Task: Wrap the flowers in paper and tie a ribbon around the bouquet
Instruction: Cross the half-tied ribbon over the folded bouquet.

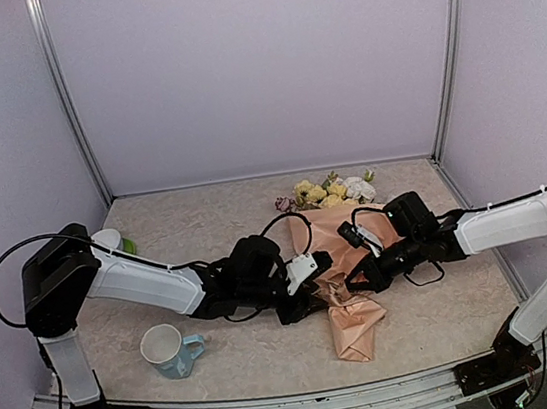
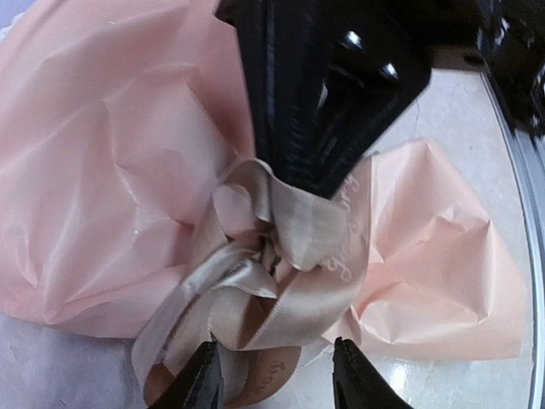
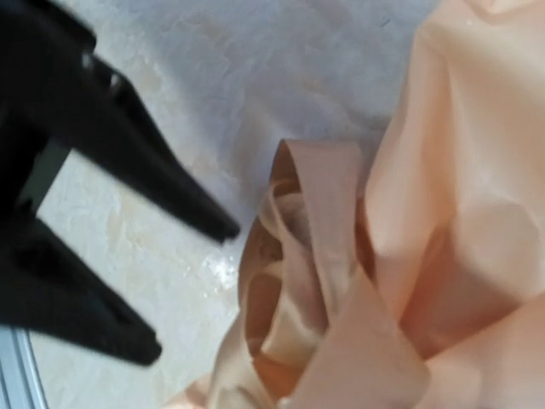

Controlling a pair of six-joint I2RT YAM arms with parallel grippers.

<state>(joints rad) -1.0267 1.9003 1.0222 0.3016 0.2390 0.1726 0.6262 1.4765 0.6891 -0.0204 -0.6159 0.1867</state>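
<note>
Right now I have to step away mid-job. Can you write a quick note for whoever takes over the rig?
Left hand: open, fingers just short of loose ribbon strands.
Right hand: shut, apparently pinching a ribbon loop at the knot area.
Things: the flowers are wrapped in the paper. The bouquet lies mid-table, blooms toward the far wall.
Done: wrapping. The ribbon is bunched in loops around the narrow part.
Left: I can't tell whether the knot is tight. Check or finish the tie, then let go.
</note>
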